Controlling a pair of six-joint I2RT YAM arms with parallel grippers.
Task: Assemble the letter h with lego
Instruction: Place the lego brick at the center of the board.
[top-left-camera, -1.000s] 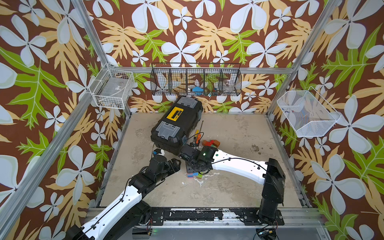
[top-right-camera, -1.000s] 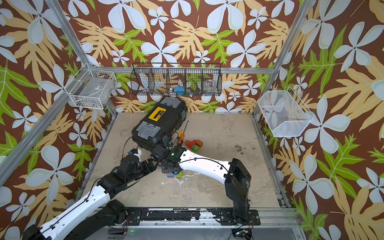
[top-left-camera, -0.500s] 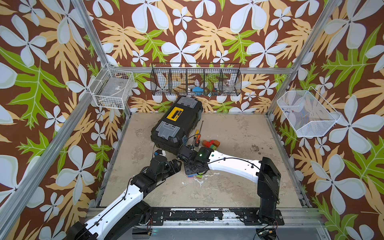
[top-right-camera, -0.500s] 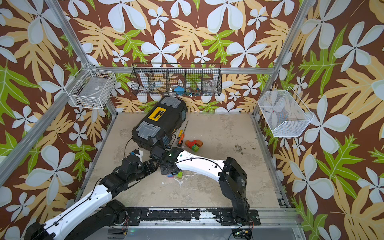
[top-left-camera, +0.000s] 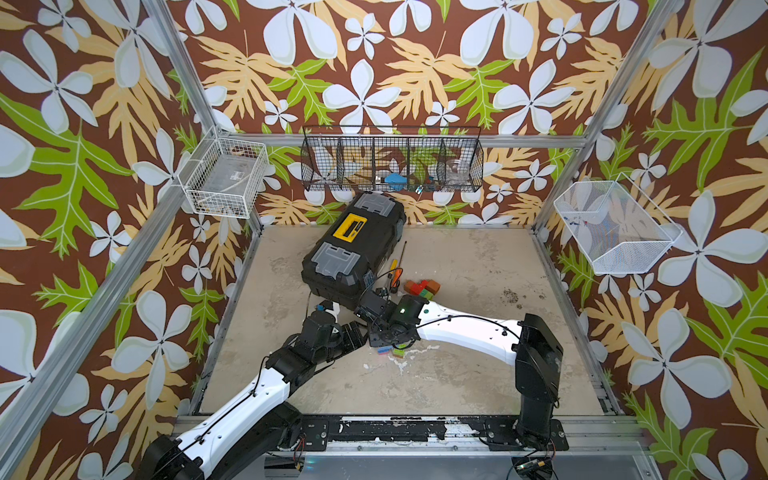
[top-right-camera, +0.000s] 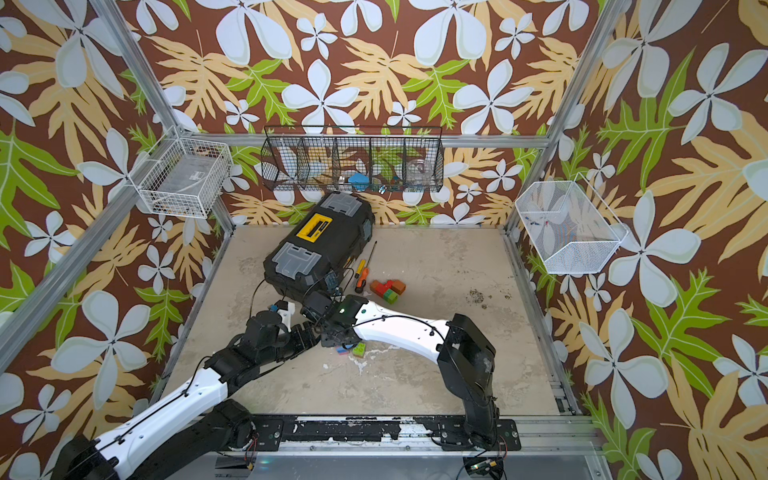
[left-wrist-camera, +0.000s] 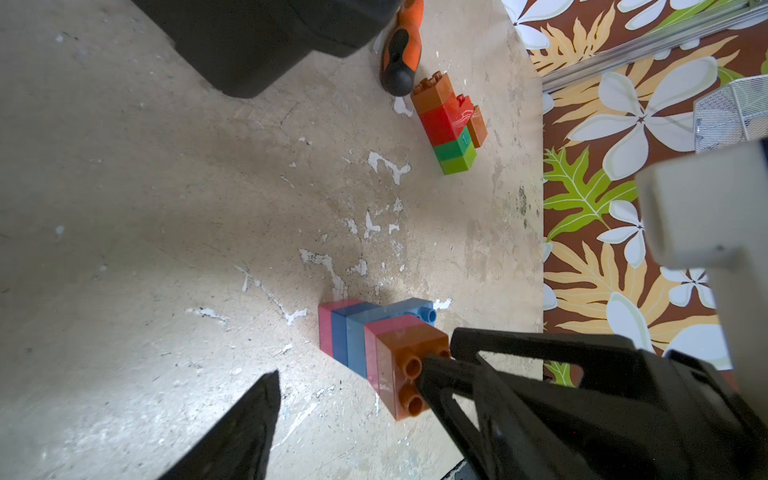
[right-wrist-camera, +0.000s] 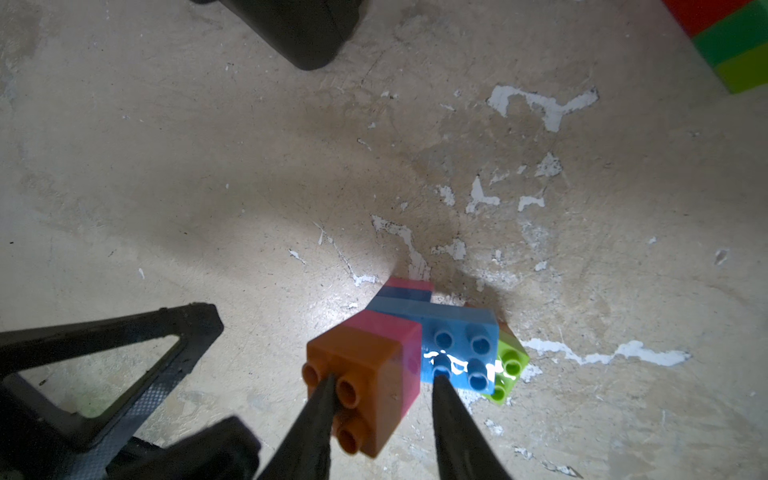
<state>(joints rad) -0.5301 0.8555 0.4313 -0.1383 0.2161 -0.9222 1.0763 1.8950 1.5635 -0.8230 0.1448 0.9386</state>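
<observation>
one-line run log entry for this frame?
right tool: over orange top brick of h assembly, grip unclear | left tool: open, beside it | spare bricks: stacked by screwdriver

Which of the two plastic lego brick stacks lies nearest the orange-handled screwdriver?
The orange-brown, red, green and lime stack, right beside the orange-handled screwdriver. The pink, blue and orange stack lies farther off, apart from it.

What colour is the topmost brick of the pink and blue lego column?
Orange-brown; that topmost brick shows best in the right wrist view.
</observation>
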